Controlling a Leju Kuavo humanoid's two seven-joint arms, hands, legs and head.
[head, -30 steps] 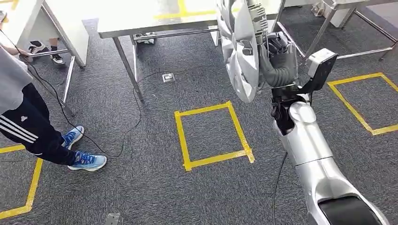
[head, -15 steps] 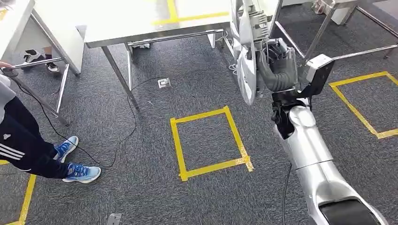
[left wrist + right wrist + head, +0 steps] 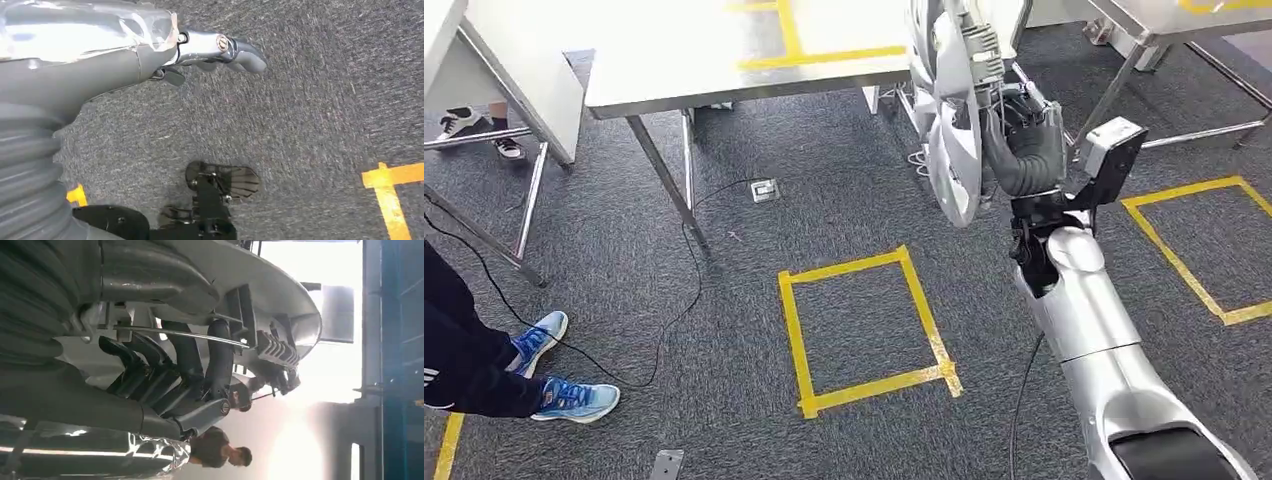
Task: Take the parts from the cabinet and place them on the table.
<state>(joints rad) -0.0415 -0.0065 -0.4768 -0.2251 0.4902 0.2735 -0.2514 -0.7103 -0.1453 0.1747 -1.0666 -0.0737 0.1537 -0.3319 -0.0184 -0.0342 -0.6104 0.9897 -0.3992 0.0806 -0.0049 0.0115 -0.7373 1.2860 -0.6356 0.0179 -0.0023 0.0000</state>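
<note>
Gripping a silver wheel cover [image 3: 951, 120], the right hand [image 3: 1022, 135] shows no readable writing; left hand [image 3: 125, 55] unclear

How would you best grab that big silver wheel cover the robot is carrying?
By a rib on its hollow back, coming from behind, as the right hand does now. The wheel cover is thin, broad and held edge-up; its smooth front offers no purchase, while the back has ribs and a wire ring.

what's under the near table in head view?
Under the table: grey carpet, a floor socket plate with a black cable running off it. The tabletop and the held silver wheel cover hide the far part.
</note>
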